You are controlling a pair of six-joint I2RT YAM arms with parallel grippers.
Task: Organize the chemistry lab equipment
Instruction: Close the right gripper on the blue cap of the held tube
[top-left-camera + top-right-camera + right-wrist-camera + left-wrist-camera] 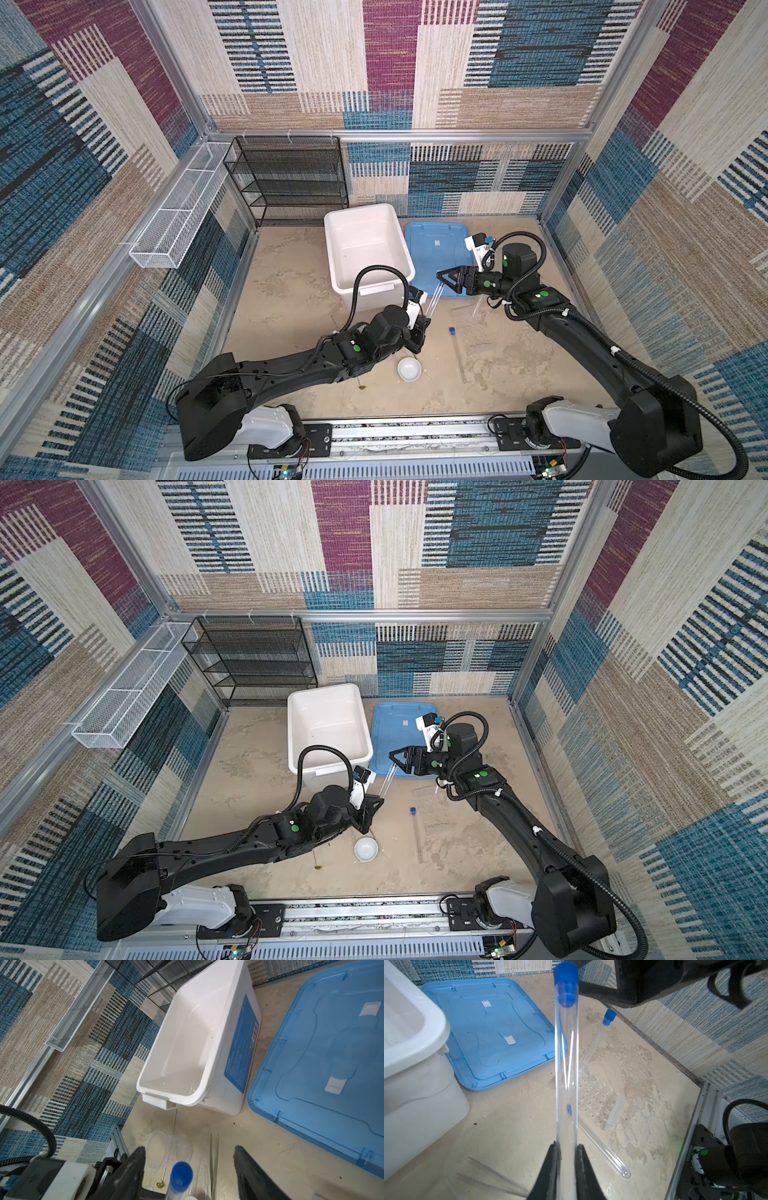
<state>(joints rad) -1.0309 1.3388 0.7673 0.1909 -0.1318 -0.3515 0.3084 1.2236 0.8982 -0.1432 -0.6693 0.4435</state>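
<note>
Left pincer (566,1148) clamps the lower end of 1 raised test tube (566,1053). Its blue cap (181,1174) sits between the right pincer's (189,1148) spread jaws, with gaps on both sides. The white box (176,1099) rim stands just beyond both pincers.

One clear blue-capped test tube (566,1064) is slanted cap-up, its base pinched in the left claw (566,1148). A second tube (458,356) lies flat on the surface, near the upright small white dish (409,368). The clear beaker (169,1150) stands upright near the metal tweezers (214,1159).
</note>
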